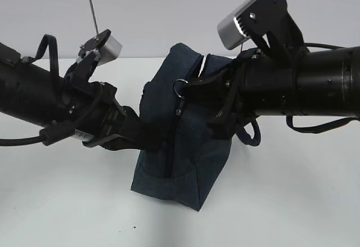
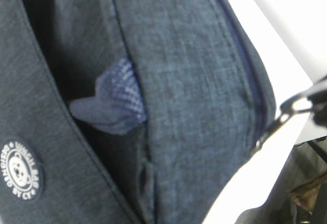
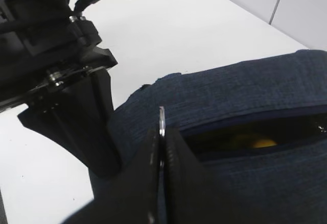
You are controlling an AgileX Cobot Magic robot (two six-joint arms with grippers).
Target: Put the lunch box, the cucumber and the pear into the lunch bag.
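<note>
The lunch bag [image 1: 180, 140] stands on the white surface [image 1: 67, 202] in the middle of the exterior view, leaning a little, its dark navy fabric pinched between the two arms. The black zipper [image 1: 171, 146] runs down the face toward the camera, and near the top it is parted. The right hand [image 1: 188, 86] comes in from the right at the bag's upper part and is closed on the silver ring pull [image 1: 180, 88]; in the right wrist view the two dark fingers [image 3: 176, 183] meet around the thin metal edge of the ring [image 3: 161, 122], with no gap between them. Just beyond those fingers the zipper opening [image 3: 255, 140] shows as a dark slit in the fabric, and something yellow [image 3: 260, 143] lies inside it, too little of it showing to say whether it is the pear. The left hand [image 1: 147, 134] reaches in from the left at the bag's lower half and is pressed against the fabric; its jaws are shut, and the fabric bunches where they meet the bag, so it appears to grip a fold of the bag's side. The left wrist view is filled with navy cloth, a small fabric tab [image 2: 115, 101], a round white-printed logo patch [image 2: 21, 175] and the ring pull at the right edge [image 2: 291, 109]. The lunch box and the cucumber are not visible in any view.
</note>
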